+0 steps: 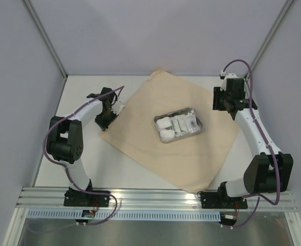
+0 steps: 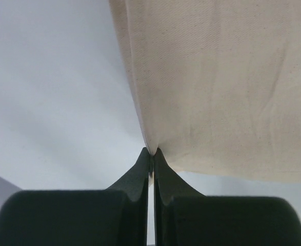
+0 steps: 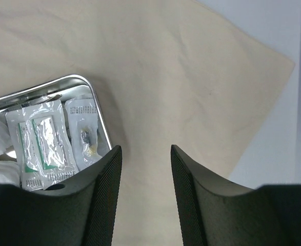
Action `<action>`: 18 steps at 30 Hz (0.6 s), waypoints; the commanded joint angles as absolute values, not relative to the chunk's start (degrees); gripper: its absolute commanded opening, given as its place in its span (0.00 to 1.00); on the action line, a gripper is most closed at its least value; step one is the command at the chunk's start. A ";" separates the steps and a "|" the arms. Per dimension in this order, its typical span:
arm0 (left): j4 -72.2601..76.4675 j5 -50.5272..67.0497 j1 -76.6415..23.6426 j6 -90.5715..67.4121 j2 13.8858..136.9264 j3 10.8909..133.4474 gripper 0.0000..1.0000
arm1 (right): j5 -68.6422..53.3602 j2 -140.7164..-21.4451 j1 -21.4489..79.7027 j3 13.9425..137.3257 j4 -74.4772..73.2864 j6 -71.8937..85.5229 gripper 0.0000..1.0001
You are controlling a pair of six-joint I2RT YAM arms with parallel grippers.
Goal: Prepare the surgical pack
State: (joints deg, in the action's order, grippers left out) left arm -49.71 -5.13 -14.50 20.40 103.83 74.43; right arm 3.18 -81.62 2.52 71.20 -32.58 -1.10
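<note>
Currently my left gripper [image 2: 151, 154] is clamped on the wrap sheet [image 1: 140, 138] at its left corner, right gripper [image 3: 146, 169] hangs open and empty beside the steel tray [image 1: 156, 123] mid-worktop; I fear a fast pull slips that grip or drags the tray.

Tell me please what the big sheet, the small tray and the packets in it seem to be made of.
The wrap sheet looks like matte tan cloth or crepe paper: a fine grain and soft creases show in the left wrist view. The tray seems polished steel: its rim gleams. The packets seem clear glossy plastic film: wrinkled glints, contents visible through it.
</note>
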 commanded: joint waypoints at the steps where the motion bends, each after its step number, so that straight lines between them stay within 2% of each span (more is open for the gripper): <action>1: -54.22 -11.07 -9.86 25.48 102.56 79.53 0.00 | -3.68 -81.47 2.46 70.23 -33.84 3.16 0.45; 8: -54.76 -13.18 -0.71 28.12 107.92 87.36 0.00 | -12.56 -83.93 4.04 67.59 -33.49 9.31 0.42; 12: -53.18 -12.83 -0.35 29.88 109.16 88.95 0.00 | -16.95 -87.71 7.73 66.88 -30.86 13.53 0.41; 18: -52.74 -12.22 -0.35 29.01 109.78 88.16 0.00 | -17.32 -95.61 15.37 69.96 -26.28 20.64 0.36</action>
